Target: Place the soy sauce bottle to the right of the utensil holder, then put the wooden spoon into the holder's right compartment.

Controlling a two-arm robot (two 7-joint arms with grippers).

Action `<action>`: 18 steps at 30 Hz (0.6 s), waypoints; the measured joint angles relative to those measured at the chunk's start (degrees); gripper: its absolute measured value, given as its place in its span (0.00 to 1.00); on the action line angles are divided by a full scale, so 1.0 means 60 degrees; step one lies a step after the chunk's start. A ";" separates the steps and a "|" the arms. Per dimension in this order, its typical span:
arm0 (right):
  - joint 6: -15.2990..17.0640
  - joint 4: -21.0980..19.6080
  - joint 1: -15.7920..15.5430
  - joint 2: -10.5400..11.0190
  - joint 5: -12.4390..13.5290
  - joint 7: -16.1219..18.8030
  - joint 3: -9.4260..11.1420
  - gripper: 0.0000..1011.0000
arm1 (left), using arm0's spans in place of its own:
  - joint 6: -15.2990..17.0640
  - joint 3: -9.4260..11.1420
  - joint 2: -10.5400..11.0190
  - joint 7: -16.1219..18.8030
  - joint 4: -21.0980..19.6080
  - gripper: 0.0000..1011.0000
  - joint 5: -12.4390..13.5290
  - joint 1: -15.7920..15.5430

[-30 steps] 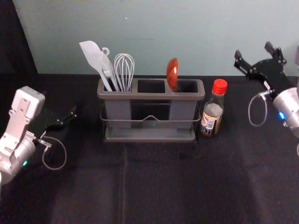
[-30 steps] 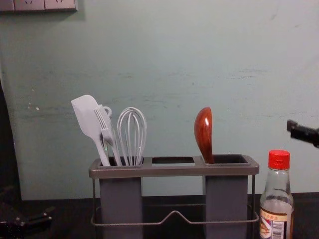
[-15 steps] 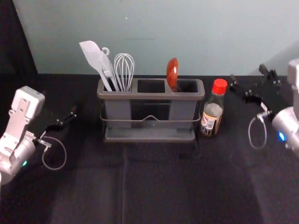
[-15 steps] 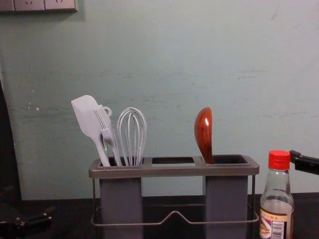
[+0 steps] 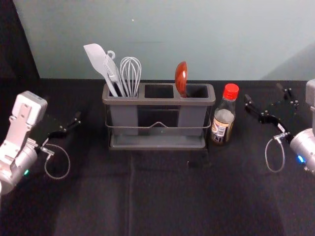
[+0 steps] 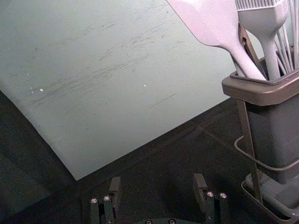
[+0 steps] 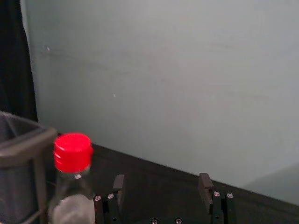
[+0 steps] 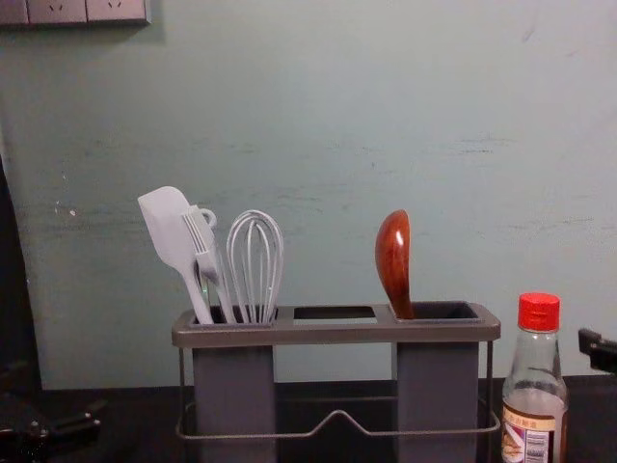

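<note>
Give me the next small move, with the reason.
Probably ease the right claw away from the bottle: it is open and empty, the bottle stands right of the holder, and the spoon is in the right compartment, so both steps look done.

The left arm (image 5: pixel 17 155) is silvery, with a pale, boxy housing (image 5: pixel 30 105), a rounded barrel (image 5: pixel 19 164) and a small green light (image 5: pixel 26 172). The right arm (image 5: pixel 306 146) is silvery too, its light (image 5: pixel 300 159) blue. Each has a thin grey looped cable. The left hand (image 5: pixel 60 130) and right hand (image 5: pixel 264 93) are black, with shiny round screws (image 6: pixel 210 194) and blunt, perhaps faintly ridged fingertips (image 7: pixel 204 181).
</note>
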 joint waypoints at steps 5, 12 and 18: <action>0.0020 0.0466 0.0177 -0.0038 0.0023 0.0063 -0.0033 0.99 | 0.0000 0.0001 0.0000 0.0000 0.0000 0.99 0.0000 0.0000; -0.0133 0.0684 0.0284 -0.0097 0.0079 0.0077 -0.0026 0.99 | 0.0000 0.0000 0.0000 0.0000 0.0000 0.99 0.0000 -0.0001; -0.0122 0.0642 0.0260 -0.0089 0.0079 0.0083 -0.0028 0.99 | 0.0000 0.0000 0.0000 0.0000 0.0000 0.99 0.0000 0.0000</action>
